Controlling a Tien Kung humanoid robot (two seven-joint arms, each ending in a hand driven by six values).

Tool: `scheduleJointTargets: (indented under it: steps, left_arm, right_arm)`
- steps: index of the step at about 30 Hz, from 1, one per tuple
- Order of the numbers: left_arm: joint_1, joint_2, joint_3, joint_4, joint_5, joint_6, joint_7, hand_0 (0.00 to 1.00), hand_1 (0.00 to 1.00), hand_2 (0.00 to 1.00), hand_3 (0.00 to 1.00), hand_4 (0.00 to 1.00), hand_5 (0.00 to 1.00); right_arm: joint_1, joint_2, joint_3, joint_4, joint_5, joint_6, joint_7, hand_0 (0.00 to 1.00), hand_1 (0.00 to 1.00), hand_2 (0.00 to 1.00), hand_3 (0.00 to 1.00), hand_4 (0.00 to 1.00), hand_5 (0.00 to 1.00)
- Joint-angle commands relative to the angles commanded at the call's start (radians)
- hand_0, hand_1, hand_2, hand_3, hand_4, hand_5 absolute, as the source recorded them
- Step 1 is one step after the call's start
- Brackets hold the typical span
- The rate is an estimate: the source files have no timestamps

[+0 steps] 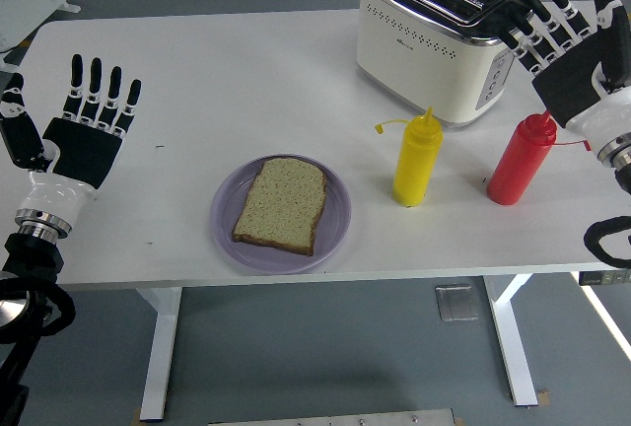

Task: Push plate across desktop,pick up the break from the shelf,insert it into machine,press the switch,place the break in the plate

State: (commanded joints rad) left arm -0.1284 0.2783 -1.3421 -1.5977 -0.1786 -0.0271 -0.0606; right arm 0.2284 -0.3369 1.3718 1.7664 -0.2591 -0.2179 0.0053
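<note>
Lilac plate [335, 211] sits low centre of the frame, near the table's [246, 81] front edge, with one slice of bread [282, 203] lying flat on it. Bread: speckled, pale brown crumb, darker crust, square with a rounded top, wholly inside the rim.

Cream-and-chrome toaster [434, 36] at upper right, both slots empty. Yellow squeeze bottle [416, 158] and red squeeze bottle [521, 160] stand upright in front of it, apart from each other.

Left hand [84, 130] at left edge, palm up, fingers straight and spread, holding nothing. Right hand [577, 46] at upper right, beside the toaster's end, fingers fanned, empty; whether a fingertip touches the toaster cannot be told.

Judgement: bread already on plate, so the last step looks complete, or the hands are at rest. Any further move calls only for clearing the right hand without knocking the red bottle.
</note>
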Motion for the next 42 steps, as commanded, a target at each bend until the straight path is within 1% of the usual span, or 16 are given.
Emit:
scheduleJointTargets:
  steps: [23,42]
  left_arm:
    - [0.003,0.0,-0.003,-0.007,0.01,0.009,-0.004,0.772,0.7,0.657,0.677,0.709,0.998]
    - [0.005,0.0,-0.004,-0.005,0.015,0.011,-0.003,0.773,0.694,0.644,0.667,0.702,0.998]
  right_arm:
    - [-0.001,-0.004,-0.006,-0.001,-0.003,-0.004,-0.001,0.785,0.718,0.709,0.681,0.755,0.598]
    - [0.0,-0.009,-0.007,0.012,-0.006,-0.008,-0.001,0.782,0.707,0.703,0.672,0.754,0.603]
